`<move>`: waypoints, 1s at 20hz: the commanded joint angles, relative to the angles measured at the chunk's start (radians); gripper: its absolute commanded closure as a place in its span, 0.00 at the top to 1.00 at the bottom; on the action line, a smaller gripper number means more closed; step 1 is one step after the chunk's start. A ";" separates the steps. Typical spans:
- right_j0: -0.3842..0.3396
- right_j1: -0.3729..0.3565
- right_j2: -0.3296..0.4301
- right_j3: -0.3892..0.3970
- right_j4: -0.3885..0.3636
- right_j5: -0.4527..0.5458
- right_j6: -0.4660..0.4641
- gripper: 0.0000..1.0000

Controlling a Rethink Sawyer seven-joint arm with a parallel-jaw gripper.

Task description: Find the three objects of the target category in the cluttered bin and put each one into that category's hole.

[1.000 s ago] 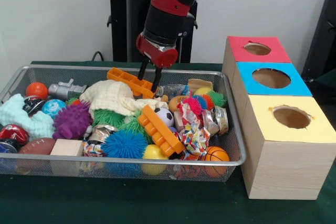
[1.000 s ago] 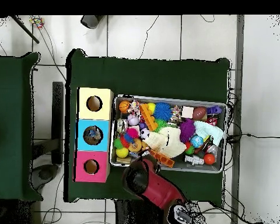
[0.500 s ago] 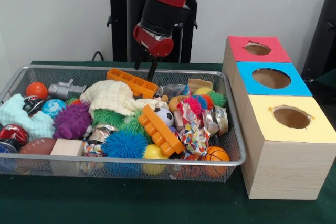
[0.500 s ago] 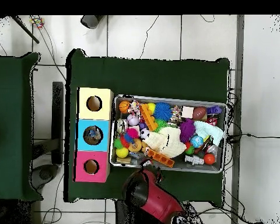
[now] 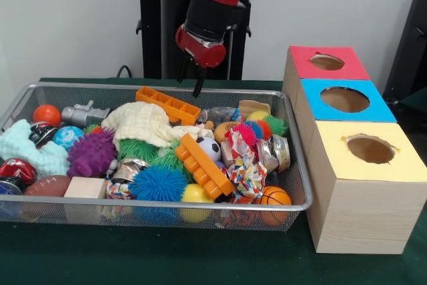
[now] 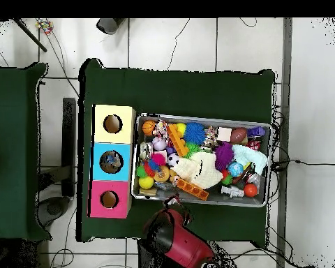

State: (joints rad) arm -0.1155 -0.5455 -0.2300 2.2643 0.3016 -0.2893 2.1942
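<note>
Red and black arm's pincer (image 5: 190,80) hangs above the far rim of the wire-mesh bin (image 5: 293,165), its two thin dark fingers spread apart and holding nothing; overhead view places it (image 6: 176,203) just outside the bin's robot-side wall. Bin sits on the green cloth-covered surface (image 5: 167,258), packed with toys. A long orange plastic building brick with studs (image 5: 168,104) lies on top of the pile just below the pincer, apart from it, resting against a cream knitted cloth (image 5: 143,123). A second orange studded brick (image 5: 203,165) lies tilted near the bin's middle, beside a small black-and-white football (image 5: 210,148). Other contents: a blue spiky rubber ball (image 5: 158,183), a purple knobbly ball (image 5: 91,155), a green spiky ball (image 5: 137,149), a small orange basketball (image 5: 274,197), a yellow ball (image 5: 195,195), a plain wooden block (image 5: 85,187), a smooth orange ball (image 5: 47,114) in the far corner. Just beside the bin stands a row of three wooden boxes, each with a round hole in its top: red-topped box (image 5: 327,63), blue-topped box (image 5: 345,100), yellow-topped box (image 5: 369,151). Target category cannot be told from the views; something already lies in the blue-topped box.
</note>
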 commanded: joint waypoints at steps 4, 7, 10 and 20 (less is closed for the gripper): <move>0.060 0.011 0.087 -0.148 0.131 0.140 0.173 1.00; 0.078 0.019 0.081 -0.176 0.155 0.170 0.159 1.00; 0.092 0.022 0.068 -0.203 0.171 0.216 0.144 1.00; 0.076 0.033 0.077 -0.254 0.138 0.248 0.124 1.00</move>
State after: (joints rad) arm -0.0172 -0.5402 -0.2294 2.1859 0.3981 -0.0974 2.1944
